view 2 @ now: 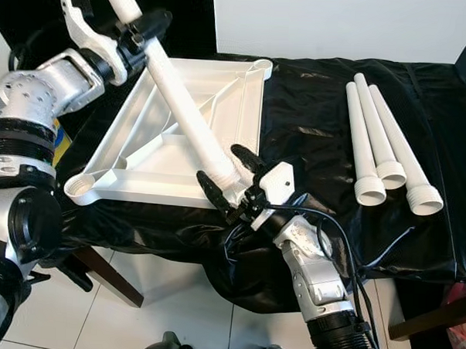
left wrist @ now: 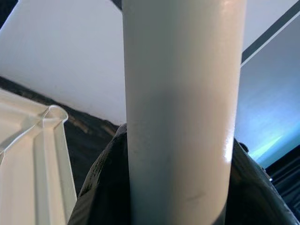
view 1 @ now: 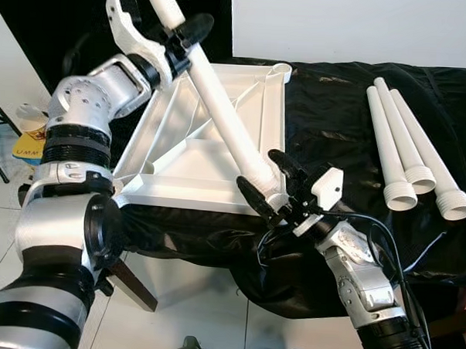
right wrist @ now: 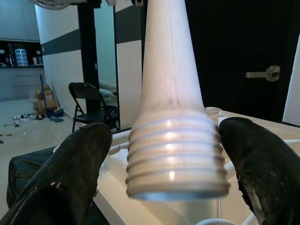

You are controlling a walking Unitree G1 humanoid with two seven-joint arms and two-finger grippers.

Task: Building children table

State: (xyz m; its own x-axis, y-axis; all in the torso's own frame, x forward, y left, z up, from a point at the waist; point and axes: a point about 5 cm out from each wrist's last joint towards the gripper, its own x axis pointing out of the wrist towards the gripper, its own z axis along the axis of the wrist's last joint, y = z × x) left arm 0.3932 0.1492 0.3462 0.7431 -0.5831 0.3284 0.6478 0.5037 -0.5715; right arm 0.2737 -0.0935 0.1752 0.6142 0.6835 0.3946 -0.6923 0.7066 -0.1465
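Left eye view shows a white plastic tabletop lying upside down on a surface draped in black cloth, its ribbed underside facing up and a round socket at each visible corner. A long white table leg slants across it from 11 o'clock down to 5 o'clock. The leg is a smooth tapering tube with a wider threaded collar at its lower end, and that collar sits at the tabletop's near corner at about 5 o'clock.

The left gripper is clenched on the upper part of the leg at 11 o'clock; in the left wrist view the tube runs straight through the black fingers. The right gripper sits at the threaded collar, its fingers spread to either side; the right wrist view shows a finger flanking the threads on each side with gaps between, so it is released.

Three more white legs lie side by side on the cloth at 3 o'clock, well apart from the tabletop, their threaded ends toward the robot. A black cable loops by the right arm.
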